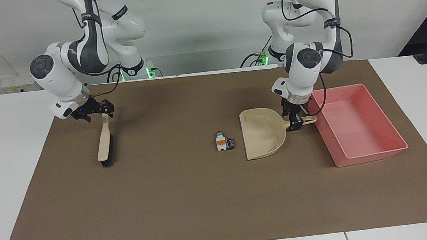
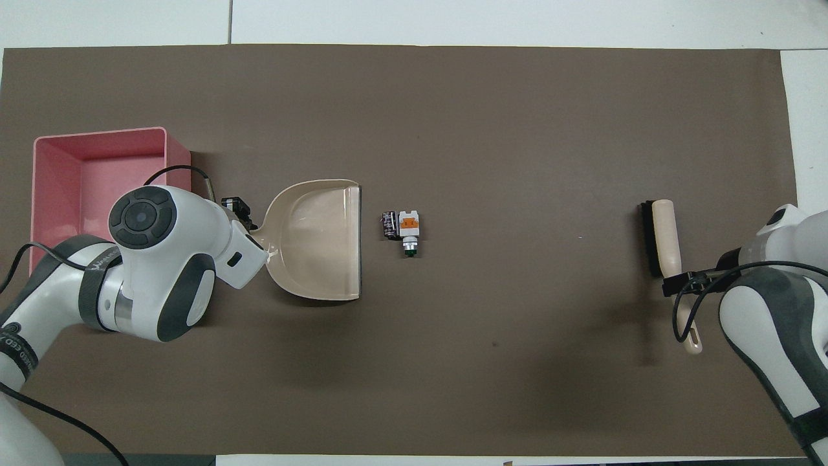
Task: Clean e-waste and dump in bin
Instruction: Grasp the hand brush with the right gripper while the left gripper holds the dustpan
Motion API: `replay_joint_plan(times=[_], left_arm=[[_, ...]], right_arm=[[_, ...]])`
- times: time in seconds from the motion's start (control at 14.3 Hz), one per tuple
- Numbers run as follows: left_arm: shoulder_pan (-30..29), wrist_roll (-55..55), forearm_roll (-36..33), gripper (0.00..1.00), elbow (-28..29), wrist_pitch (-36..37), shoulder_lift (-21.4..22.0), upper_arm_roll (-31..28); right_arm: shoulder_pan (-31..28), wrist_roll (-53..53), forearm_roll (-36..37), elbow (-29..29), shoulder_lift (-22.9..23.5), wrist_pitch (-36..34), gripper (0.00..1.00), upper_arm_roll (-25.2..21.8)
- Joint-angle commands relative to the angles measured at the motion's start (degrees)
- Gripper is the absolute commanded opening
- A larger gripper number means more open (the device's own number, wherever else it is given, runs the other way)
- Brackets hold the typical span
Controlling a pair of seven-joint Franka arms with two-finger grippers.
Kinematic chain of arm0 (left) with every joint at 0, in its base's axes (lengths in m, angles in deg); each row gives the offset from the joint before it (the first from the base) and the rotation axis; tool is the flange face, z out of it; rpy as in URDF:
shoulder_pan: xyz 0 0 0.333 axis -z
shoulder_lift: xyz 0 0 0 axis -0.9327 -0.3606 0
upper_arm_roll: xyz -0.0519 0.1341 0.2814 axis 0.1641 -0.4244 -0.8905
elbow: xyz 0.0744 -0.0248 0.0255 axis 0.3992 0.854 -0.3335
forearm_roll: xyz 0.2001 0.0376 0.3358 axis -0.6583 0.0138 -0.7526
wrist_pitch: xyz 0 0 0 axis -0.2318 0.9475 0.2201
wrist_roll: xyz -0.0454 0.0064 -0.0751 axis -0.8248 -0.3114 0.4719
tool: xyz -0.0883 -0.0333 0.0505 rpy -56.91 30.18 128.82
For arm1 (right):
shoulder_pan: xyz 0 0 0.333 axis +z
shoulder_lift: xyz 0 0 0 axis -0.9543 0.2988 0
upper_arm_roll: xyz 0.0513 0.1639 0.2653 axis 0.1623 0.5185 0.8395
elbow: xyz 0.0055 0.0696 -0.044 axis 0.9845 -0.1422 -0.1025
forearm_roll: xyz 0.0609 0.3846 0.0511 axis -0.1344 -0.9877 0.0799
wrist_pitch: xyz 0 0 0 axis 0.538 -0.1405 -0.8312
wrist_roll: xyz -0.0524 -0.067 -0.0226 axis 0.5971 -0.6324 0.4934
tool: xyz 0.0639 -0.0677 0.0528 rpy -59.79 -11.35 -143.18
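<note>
Your left gripper (image 1: 294, 122) is down on the handle of the dustpan (image 1: 262, 131), its fingers closing around the stem where the handle meets the scoop. The dustpan lies flat on the brown mat (image 1: 190, 200) that covers the worktop (image 1: 2, 164), its open mouth turned toward the right arm's end. In the facing view the pink bin (image 1: 373, 147) sits at about 3 o'clock from the dustpan, just beside the tip of the handle, at the left arm's end of the mat.

The e-waste lies on the mat just off the dustpan's mouth, at about 9 o'clock from it in the facing view: a white scrap with an orange patch (image 1: 220, 142), and a small dark chip (image 1: 230, 143) touching it on the side nearer the dustpan. In the overhead view the white scrap (image 2: 409, 226) and the chip (image 2: 389, 225) lie side by side.

Your right gripper (image 1: 104, 111) is at the handle of the brush (image 1: 104, 143), at the end nearer the robots; its fingers are still wide open. The brush lies on the mat toward the right arm's end, bristles down, well apart from the scraps.
</note>
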Motion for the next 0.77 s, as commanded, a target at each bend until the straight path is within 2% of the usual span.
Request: replay_joint_plan(times=[0.0,0.21,0.49,0.7], left_arm=[[0.6,-1.2,-1.1,0.02,0.3,-1.0,0.2,-0.6],[0.8,-0.8,-1.1,0.0,-0.8,-0.3,0.1,-0.6],[0.9,-0.8,-1.5,0.0,-7.1,8.0,-1.2,-0.7],[3.7,-0.9,-9.3,0.0,-8.7,10.2,-1.4,-0.6]], right_arm=[[-1.0,-2.5,-0.8,-3.2,-0.5,2.8,0.98,0.3],[-0.9,-3.1,-0.8,-4.2,0.0,3.0,0.93,0.3],[-1.0,-3.6,-0.8,-5.8,-0.1,4.6,0.88,0.3],[-1.5,-4.9,-0.8,-6.2,-0.2,4.7,0.81,0.3]])
